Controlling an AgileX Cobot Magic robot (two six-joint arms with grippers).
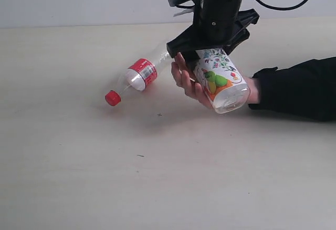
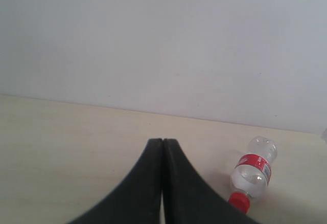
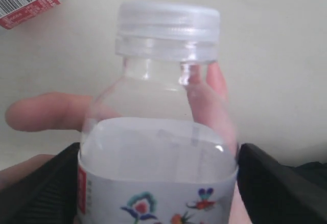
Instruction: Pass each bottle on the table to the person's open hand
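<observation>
Illustrated-label bottle (image 1: 223,80), white-capped, tilted on the open palm (image 1: 185,77); red-label bottle (image 1: 137,77) on its side on the table (image 1: 79,177).

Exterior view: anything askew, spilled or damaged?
Red-label bottle lies on its side on the table, cap on, no spill visible. Illustrated bottle sits tilted between the fingers of the right hand, by the person's palm. No damage visible.
</observation>
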